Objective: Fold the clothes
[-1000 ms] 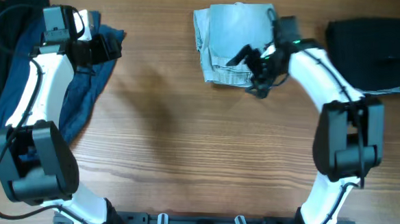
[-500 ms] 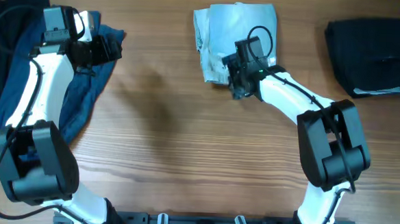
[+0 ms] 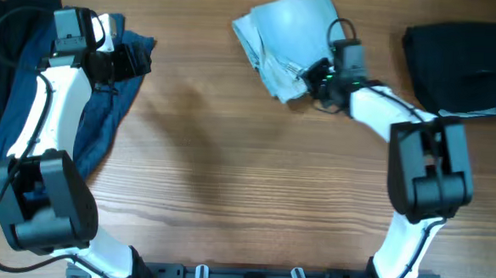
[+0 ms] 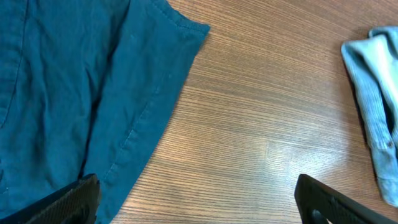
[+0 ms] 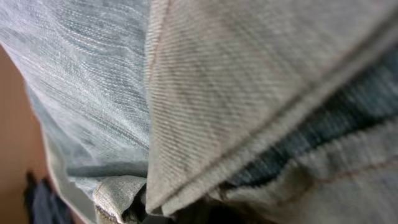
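From above, the pale blue denim shorts (image 3: 287,39) lie folded and skewed at the far middle of the table (image 3: 229,172); the right pincer (image 3: 312,78) is clamped on their near right edge; a folded black garment (image 3: 460,65) sits well apart at the far right; the left pincer (image 3: 137,61) hangs over a rumpled navy garment (image 3: 10,126) at the far left.

From the left wrist, the left pincer (image 4: 196,208) stands wide apart with nothing between its tips; navy cloth fills the left side, bare wood the middle, and the shorts show at the right edge.

From the right wrist, denim weave, a seam and a stitched hem fill the view; no fingers can be made out.
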Available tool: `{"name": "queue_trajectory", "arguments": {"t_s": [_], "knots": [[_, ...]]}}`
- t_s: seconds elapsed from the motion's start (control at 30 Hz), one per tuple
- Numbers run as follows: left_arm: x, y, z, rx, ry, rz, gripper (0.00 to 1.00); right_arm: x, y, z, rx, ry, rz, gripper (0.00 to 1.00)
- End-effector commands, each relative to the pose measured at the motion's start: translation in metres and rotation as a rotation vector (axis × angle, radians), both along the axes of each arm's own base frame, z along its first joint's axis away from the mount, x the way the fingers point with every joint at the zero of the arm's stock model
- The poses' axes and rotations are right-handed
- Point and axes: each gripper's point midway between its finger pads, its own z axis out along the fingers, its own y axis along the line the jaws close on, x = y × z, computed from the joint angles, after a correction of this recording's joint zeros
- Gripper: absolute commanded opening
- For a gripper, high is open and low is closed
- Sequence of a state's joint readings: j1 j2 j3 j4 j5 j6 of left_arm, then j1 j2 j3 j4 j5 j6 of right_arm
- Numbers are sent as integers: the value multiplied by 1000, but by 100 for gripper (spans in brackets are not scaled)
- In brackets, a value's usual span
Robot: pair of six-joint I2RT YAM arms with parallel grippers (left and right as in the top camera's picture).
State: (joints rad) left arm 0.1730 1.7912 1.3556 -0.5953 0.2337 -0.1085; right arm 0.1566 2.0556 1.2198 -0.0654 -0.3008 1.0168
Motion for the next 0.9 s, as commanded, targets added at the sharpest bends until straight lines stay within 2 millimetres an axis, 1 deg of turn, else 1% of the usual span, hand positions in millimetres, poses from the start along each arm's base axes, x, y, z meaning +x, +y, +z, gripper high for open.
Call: {"name": "queue_trajectory", "arguments": {"t_s": [0.0,0.03,0.07,0.1,0.23,0.33,0.37,0.4,0.43,0.47,0.5,0.53,0.6,0.63,0.67,0.7,0.73,0.8,0.87], "knots": [[6,0,21,14,-56,-22,100,-6,5,23,99,-89,248,4],[5,0,21,14,-56,-22,100,-6,-2,37,108,-120,267,4],[5,0,20,14,-55,-23,100,-8,-9,56,107,-154,297,4],[6,-1,21,14,-56,-25,100,-13,-13,73,93,-181,339,4],[6,-2,21,14,-57,-26,100,-24,-20,113,-11,-215,436,4],[6,-2,21,14,-56,-26,100,-20,-21,138,-30,-263,443,4],[6,-2,21,14,-56,-27,100,-17,-21,150,-37,-294,441,4],[6,-2,21,14,-56,-27,100,-8,-25,176,-62,-351,429,4],[6,-2,21,14,-56,-27,100,-2,-27,197,-73,-396,423,4],[6,-2,20,14,-55,-26,100,4,-32,224,-90,-456,414,4],[6,-2,20,14,-55,-27,100,8,-35,243,-109,-505,414,4],[6,-2,20,14,-55,-27,100,12,-43,275,-135,-576,403,4],[6,-2,21,14,-56,-27,100,18,-62,312,-168,-654,363,4],[6,-2,20,14,-55,-27,100,21,-75,325,-191,-683,342,4],[6,-2,20,14,-55,-27,100,22,-86,332,-212,-700,331,4],[6,-2,20,14,-55,-27,100,23,-112,345,-257,-728,296,4],[6,-2,20,14,-55,-27,100,23,-126,352,-293,-754,290,4],[6,-2,21,14,-56,-27,100,20,-155,360,-358,-779,263,4],[6,-2,21,14,-56,-26,100,15,-193,362,-419,-779,216,4]]}}
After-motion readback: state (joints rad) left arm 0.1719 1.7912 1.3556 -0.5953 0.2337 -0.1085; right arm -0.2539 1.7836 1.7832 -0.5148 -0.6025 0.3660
